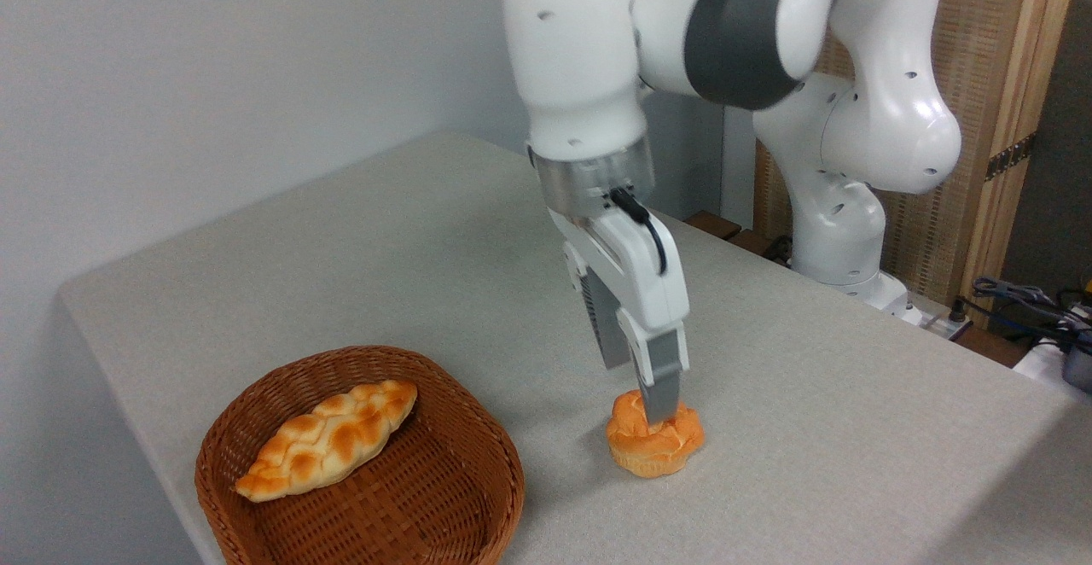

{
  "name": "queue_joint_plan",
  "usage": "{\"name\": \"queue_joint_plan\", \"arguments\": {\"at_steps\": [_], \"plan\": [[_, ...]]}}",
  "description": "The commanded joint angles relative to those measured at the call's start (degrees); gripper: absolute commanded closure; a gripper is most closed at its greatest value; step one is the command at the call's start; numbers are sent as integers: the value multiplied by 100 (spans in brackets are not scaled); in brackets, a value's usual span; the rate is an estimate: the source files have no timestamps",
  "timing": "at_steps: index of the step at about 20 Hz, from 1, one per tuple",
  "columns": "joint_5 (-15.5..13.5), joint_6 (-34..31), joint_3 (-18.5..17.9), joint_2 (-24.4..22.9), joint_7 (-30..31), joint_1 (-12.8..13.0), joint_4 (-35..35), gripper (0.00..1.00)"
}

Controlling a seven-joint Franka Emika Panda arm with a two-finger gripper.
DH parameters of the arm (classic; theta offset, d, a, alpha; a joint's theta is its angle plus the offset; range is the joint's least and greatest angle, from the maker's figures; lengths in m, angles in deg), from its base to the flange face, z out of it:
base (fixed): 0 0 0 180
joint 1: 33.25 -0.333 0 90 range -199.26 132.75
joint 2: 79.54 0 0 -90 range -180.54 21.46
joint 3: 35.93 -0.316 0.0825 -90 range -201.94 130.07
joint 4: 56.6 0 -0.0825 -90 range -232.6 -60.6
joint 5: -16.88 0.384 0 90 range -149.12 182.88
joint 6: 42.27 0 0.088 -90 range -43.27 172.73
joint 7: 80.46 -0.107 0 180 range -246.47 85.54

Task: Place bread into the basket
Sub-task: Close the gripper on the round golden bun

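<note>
The small round orange-golden bun with a knotted top sits on the pale grey bench, directly under the white arm's gripper, whose grey fingers reach down onto its crown. They are spread wide open, not pinching it. The shallow reddish-brown woven wicker basket lies near on the left, already holding a long braided golden loaf, so the carry would probably run leftward.

A single fixed camera stands off the near corner of the grey table, raised and tilted down across it toward the white wall and the arm's base, close enough that the arm's upper joints run off the top edge.
</note>
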Motion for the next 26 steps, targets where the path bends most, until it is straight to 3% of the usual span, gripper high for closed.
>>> {"name": "queue_joint_plan", "arguments": {"at_steps": [1, 6, 7, 10, 12, 26], "plan": [[94, 424, -120, -48, -179, 45, -310, 0], [85, 654, -111, 23, -179, 54, -530, 0], [85, 672, -111, 58, -179, 54, -557, 7], [76, 672, -111, 102, -179, 54, -566, 53], [76, 672, -111, 102, -179, 54, -566, 59], [67, 505, -111, 216, -144, 81, -434, 63]]}}
